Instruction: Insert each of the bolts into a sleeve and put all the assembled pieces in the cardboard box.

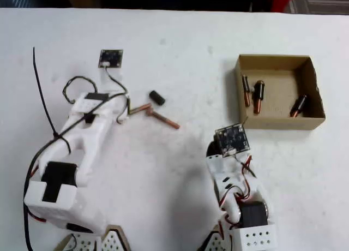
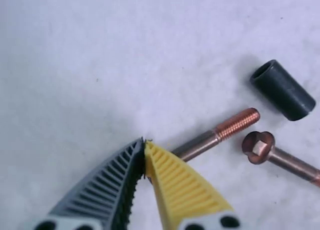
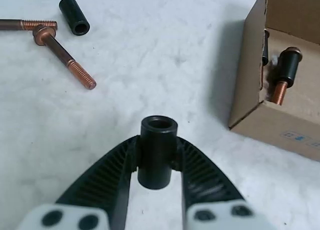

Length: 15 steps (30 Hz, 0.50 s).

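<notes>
black sleeve (image 3: 156, 165) is clamped upright in r. gripper (image 3: 157, 141). l. gripper (image 2: 144, 141) is shut at tips, bolt (image 2: 220, 132) tucked under yellow finger (image 2: 180, 190); grip not discernible.

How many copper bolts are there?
5. Two bolts lie loose on the table near a black sleeve; three more, already in sleeves, lie inside the cardboard box.

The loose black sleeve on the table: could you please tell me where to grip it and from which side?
From above, close across the middle of the loose black sleeve: it lies on its side, touching nothing, both flanks free.
</notes>
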Motion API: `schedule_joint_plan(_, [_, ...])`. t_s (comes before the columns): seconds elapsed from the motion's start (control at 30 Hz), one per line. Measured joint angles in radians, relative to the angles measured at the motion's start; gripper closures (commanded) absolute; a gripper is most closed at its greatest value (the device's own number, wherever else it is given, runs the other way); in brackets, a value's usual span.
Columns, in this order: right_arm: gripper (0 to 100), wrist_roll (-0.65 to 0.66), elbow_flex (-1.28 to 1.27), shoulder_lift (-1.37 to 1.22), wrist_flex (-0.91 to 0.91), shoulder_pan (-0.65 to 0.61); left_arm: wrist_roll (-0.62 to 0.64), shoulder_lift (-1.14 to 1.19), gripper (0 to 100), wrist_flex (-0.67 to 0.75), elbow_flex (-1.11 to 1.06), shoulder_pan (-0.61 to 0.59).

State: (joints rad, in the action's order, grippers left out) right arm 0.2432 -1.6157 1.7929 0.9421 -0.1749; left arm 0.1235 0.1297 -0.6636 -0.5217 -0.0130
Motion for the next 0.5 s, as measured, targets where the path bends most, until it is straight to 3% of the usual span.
schedule_joint_plan(0.5, [98.0, 0.0, 0.0, 0.0, 0.0, 0.0, 0.0, 0.0, 98, -0.002, 0.0, 0.075])
